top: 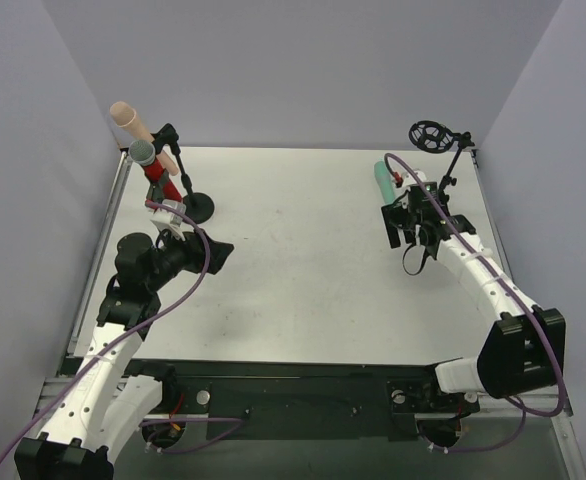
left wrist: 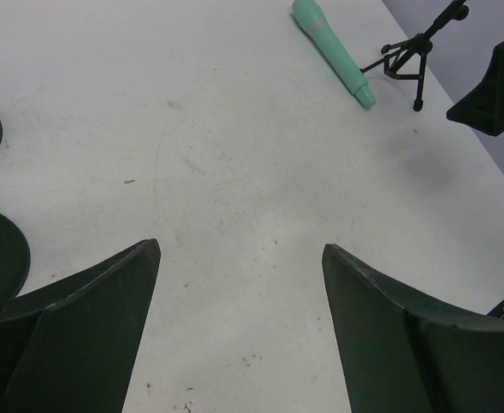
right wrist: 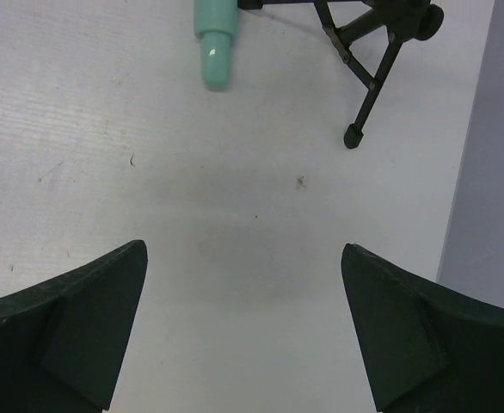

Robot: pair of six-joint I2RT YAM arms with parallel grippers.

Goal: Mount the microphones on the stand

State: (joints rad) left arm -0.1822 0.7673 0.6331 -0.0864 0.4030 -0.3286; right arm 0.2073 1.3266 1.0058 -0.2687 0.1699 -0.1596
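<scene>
Two of three look done: peach-pink microphone (top: 125,117) and red microphone (top: 151,168) seem seated on the left stands (top: 195,207), though the clips are hard to see. Teal microphone (left wrist: 331,52) lies flat on the table (top: 303,260) beside the tripod stand (top: 451,170), unmounted. Left gripper (left wrist: 242,249) and right gripper (right wrist: 243,249) are both spread wide, empty.

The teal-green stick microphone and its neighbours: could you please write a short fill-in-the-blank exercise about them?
1. The teal-green stick microphone lies flat on the white ____.
2. The right gripper, near it, is empty and ____.
3. The glittery red microphone with silver mesh head stands in the far ____ corner.
Missing words: table; open; left.
</scene>
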